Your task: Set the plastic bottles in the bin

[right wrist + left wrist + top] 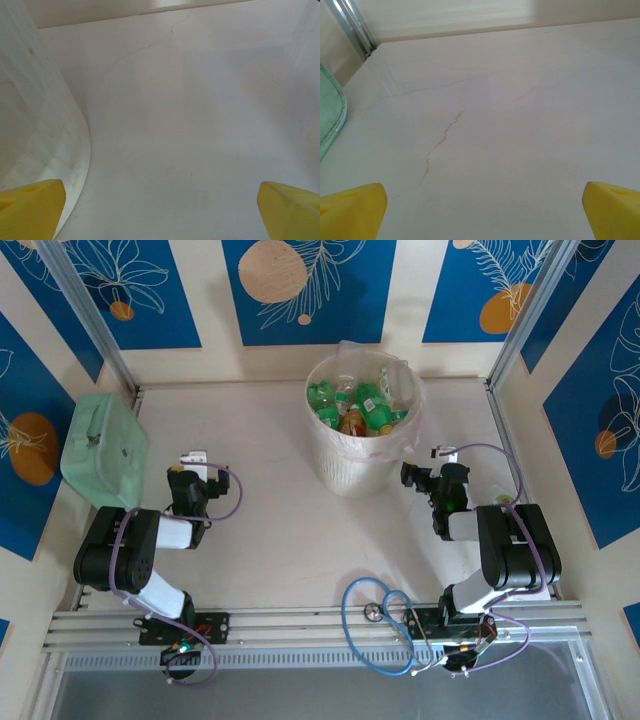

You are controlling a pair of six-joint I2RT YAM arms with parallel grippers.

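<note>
While bottles (372, 405) fill the bin (345, 468), left fingers (352, 210) and right fingers (30, 207) stand spread above the surface (285, 530), grasping nothing.

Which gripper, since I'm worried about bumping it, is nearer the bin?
Right. The right gripper sits close beside the bin, on its right. The left gripper is farther off on the bin's left, close to the mint-green case.
</note>
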